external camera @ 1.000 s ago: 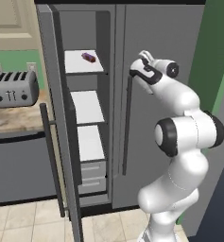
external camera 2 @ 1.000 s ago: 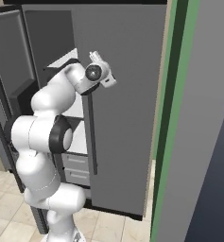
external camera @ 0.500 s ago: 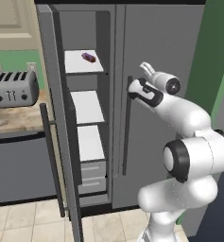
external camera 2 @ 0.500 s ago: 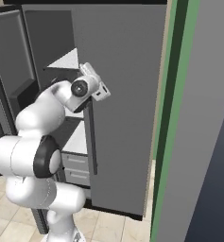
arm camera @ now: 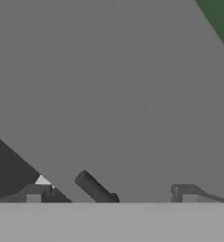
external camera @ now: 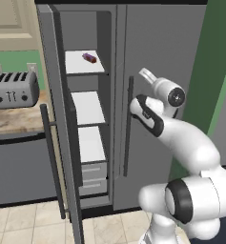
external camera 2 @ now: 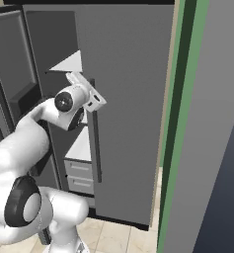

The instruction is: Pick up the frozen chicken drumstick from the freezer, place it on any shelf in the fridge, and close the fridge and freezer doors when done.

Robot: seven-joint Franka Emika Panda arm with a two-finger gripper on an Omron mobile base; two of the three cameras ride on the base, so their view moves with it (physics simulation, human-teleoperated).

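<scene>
My gripper point(arm camera: 111, 196) is in free space, well in front of the long vertical handle point(external camera: 128, 126) of the wider fridge door point(external camera: 167, 57), which is closed. In the hand view the fingertips point(arm camera: 34, 197) stand spread wide at the bottom edge, one to each side of the dark bar of the handle point(arm camera: 95, 188), which rises between them at bottom centre. Nothing is pinched; neither fingertip touches the bar.

In the left base view my hand sits at centre frame, just right of the handle, about a third of the way down its length. In the right base view the hand point(external camera 2: 86, 96) is at left of centre, in front of the upper part of the same handle point(external camera 2: 95, 133).

The freezer point(external camera: 86, 114) stands left of centre in the left base view. Its narrow door point(external camera: 62, 143) is swung open toward the camera. Inside are white shelves point(external camera: 88, 107) and pale grey drawers point(external camera: 94, 177) at the bottom.

The frozen chicken drumstick point(external camera: 89, 57) lies on the top freezer shelf, a small dark reddish item toward the right side of that shelf, well apart from my gripper.

A silver toaster point(external camera: 14, 90) stands on the counter point(external camera: 16, 121) at the left edge of the left base view.
</scene>
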